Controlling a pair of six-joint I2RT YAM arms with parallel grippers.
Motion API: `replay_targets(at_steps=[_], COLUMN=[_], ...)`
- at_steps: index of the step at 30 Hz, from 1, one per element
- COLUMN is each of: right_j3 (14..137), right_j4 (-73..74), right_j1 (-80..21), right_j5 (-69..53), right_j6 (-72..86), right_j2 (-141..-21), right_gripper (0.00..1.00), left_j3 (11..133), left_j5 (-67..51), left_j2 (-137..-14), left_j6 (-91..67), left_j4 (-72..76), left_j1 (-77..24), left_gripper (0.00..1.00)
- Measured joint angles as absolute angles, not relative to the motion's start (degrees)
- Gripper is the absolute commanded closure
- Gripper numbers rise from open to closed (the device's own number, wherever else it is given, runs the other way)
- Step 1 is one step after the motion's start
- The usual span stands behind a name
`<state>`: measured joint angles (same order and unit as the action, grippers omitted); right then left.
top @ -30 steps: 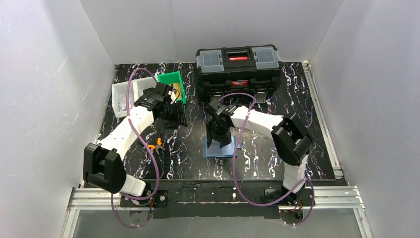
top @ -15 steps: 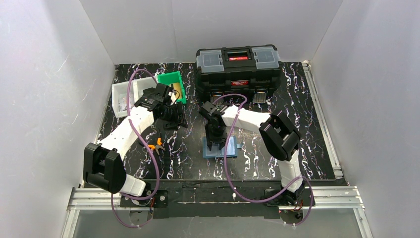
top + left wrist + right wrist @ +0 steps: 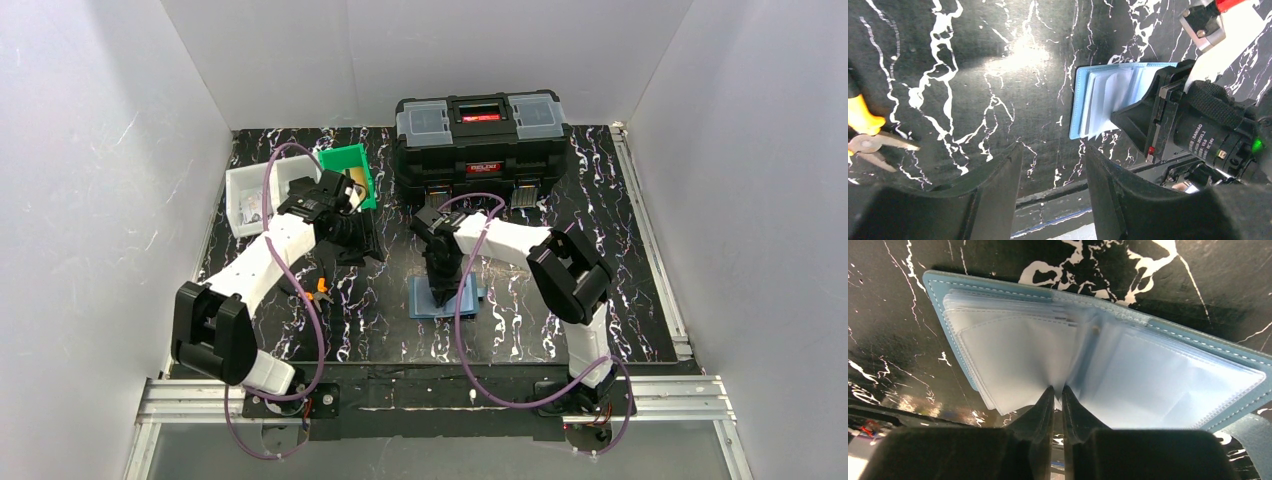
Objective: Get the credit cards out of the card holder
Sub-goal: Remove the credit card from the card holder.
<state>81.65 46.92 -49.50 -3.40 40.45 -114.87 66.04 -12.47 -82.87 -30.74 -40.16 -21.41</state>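
Lettering (image 3: 1199, 136) "DAMIAO" marks right end effector (image 3: 1058, 390) pinching card holder (image 3: 1168, 370) sleeves

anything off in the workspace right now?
Nothing spilled or damaged. The card holder lies open, its clear sleeves fanned and bunched where the right gripper pinches them. I can't make out any card inside.

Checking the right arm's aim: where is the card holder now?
In the top view, the card holder lies open mid-table, in front of the black toolbox, with the right hand down at its middle fold.
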Motion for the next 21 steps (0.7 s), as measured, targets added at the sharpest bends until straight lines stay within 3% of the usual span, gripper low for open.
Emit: replay_targets(at_steps=[6,21], right_j3=[77.5,71.1], right_j4=[43.0,35.3], right_j1=[-47.2,-43.3], right_j5=[-7.8,-18.3], right_j6=[40.7,41.9], right_j2=[-113.0,-111.3], right_gripper=[0.94,0.97], left_j3=[65.1,62.2], left_j5=[-14.9,-21.6], left_j2=[-85.1,-94.9], left_j6=[-31.9,-37.1], left_j4=[-38.3,-29.8], left_j1=[-23.9,-32.3], left_gripper=[0.56,0.61])
